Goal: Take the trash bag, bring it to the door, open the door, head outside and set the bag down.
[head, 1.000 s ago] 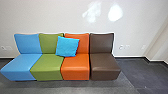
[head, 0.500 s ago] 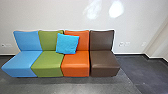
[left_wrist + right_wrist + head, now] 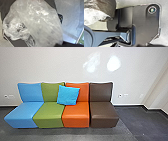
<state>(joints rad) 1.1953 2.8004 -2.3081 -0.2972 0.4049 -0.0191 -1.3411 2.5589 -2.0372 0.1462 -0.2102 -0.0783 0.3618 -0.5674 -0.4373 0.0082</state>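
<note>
Along the pale wall (image 3: pixel 50 65) ahead of you runs a row of four seats: blue seat (image 3: pixel 23 114), green seat (image 3: pixel 48 114), orange seat (image 3: pixel 75 115), then brown seat (image 3: pixel 103 115), counting from your left. A bright blue cushion (image 3: pixel 68 95) leans tilted against the green and orange backs. The floor (image 3: pixel 100 135) is dark grey and meets the wall at a black skirting (image 3: pixel 130 106); two patches of light (image 3: pixel 113 63) sit high on the wall, and sockets (image 3: pixel 120 95) are set low in it, to either side of the row. While the head view gives you seats and wall, your left wrist view brings in the bag (image 3: pixel 43 25), bunched, see-through plastic with darker material around it, and your right wrist view catches crumpled pale and dark plastic beside the robot's plate (image 3: pixel 145 22) and bar (image 3: pixel 109 36). You cannot tell from these views whether your left gripper or right gripper is spread, pressed together or pinching the bag. For moving, mind the seats' front edges, which jut out towards you, with a strip of floor on your side of them; past the brown seat the floor widens to your right, as far as the corner (image 3: pixel 144 106) where the wall turns.
</note>
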